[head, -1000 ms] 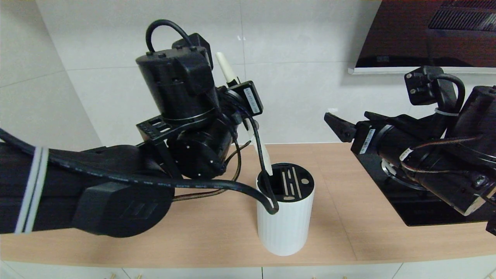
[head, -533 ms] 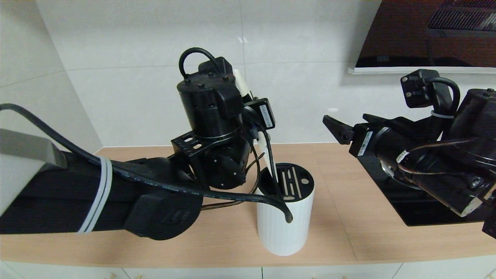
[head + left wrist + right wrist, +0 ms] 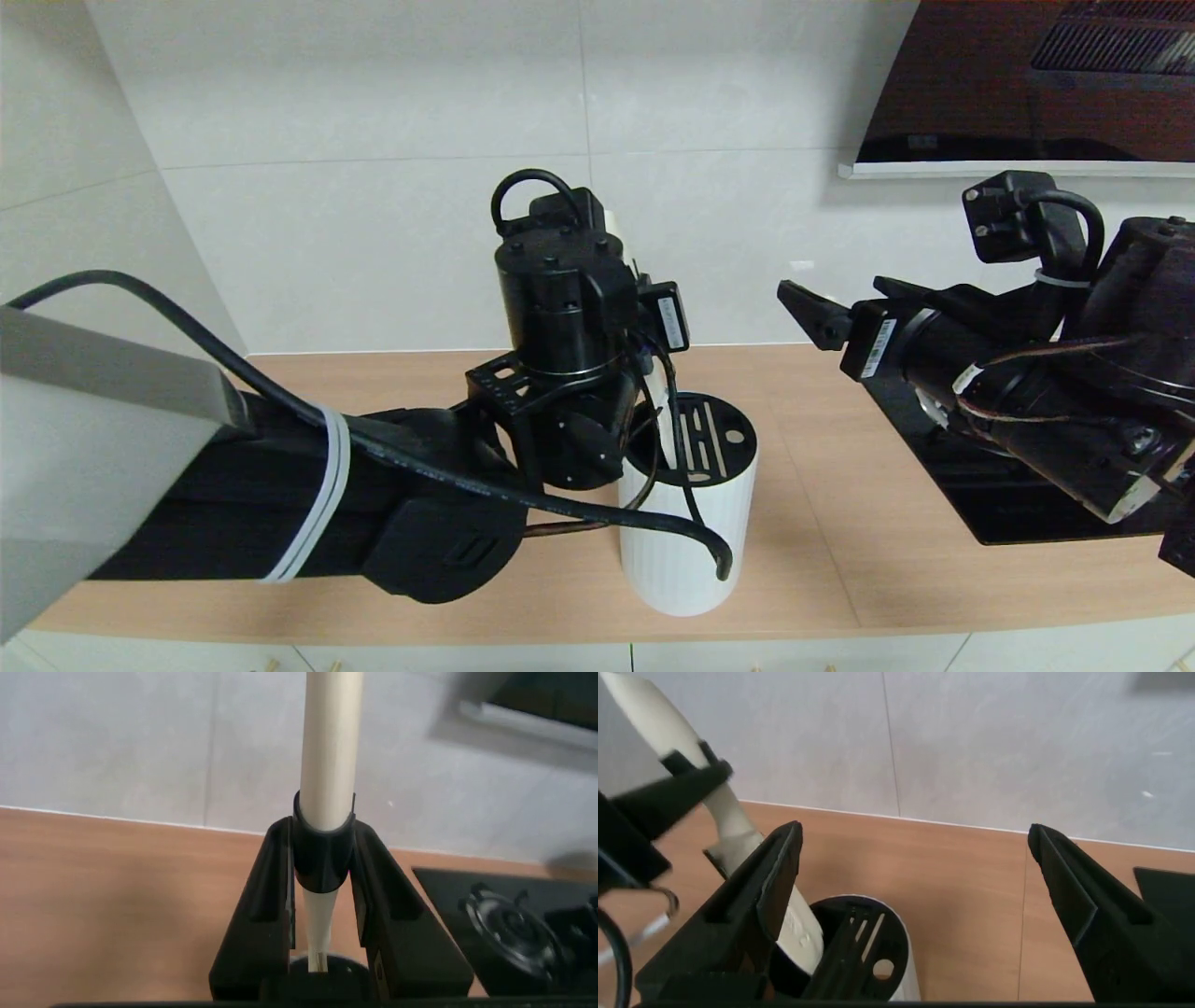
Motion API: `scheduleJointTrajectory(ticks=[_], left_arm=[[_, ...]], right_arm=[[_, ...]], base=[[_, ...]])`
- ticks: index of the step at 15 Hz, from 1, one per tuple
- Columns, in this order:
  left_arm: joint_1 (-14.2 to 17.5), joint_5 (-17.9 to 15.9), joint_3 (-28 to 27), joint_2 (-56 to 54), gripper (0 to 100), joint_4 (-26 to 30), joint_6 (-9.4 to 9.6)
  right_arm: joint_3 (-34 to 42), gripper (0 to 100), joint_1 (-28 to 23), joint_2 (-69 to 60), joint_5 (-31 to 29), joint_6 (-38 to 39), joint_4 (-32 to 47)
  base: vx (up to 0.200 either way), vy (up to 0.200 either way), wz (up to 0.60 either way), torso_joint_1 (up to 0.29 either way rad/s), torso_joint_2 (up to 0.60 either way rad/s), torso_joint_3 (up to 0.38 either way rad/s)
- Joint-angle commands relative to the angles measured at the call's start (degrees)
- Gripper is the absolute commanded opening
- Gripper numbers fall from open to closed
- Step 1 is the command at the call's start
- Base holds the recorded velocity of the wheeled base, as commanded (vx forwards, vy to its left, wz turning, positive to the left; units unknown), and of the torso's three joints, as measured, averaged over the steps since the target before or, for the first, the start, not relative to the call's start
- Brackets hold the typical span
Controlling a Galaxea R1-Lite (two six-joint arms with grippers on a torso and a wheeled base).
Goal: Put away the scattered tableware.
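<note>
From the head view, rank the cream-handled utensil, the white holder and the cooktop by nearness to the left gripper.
1. The cream-handled utensil, clamped in the left gripper.
2. The white holder, directly below it on the counter.
3. The cooktop, off to the right.

Left gripper, clamping the utensil, is shifting rightward and descending, sinking it deeper into the holder.
</note>
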Motion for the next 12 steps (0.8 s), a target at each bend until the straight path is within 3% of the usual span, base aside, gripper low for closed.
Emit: scheduleJointTrajectory(ticks=[1, 12], left_arm=[[-0.4, -0.1, 0.7, 1.4, 0, 0.2, -0.04], [-3.3, -0.2, 3.1, 6.6, 0, 1.1, -0.22]], right_arm=[[0.0, 100, 0.0, 0.1, 0.0, 0.0, 0.0], [0.1, 100, 0.0, 0.4, 0.0, 0.0, 0.0]], base=[[0.000, 0.000, 0.00, 0.000, 0.00, 0.000], [0.000, 0.000, 0.00, 0.000, 0.00, 0.000]])
